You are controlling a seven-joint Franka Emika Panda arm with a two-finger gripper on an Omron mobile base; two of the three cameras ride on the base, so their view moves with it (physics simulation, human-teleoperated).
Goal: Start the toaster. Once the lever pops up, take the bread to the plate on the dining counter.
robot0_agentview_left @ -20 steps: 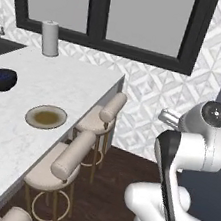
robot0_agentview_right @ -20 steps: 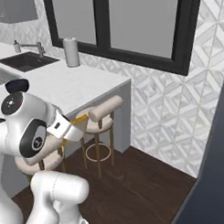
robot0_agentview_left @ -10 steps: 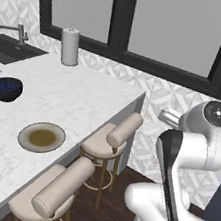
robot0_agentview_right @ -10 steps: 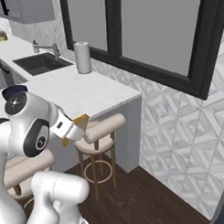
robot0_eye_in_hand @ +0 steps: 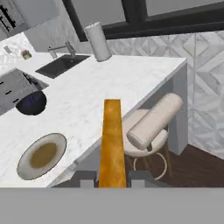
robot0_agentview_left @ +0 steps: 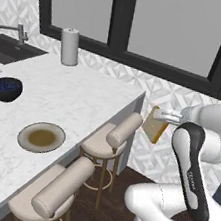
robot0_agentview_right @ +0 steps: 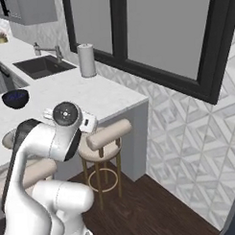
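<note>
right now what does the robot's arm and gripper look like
The arm is glossy white with rounded tubular links and dark grey joint bands, one with faint lettering. A round dark cap with a silver centre sits on one joint. The gripper is small and light grey. No loose cables visible.

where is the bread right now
The bread is held edge-up in the pincer, in the air above the bar stools beside the dining counter, to the right of the plate in the left base view.
</note>
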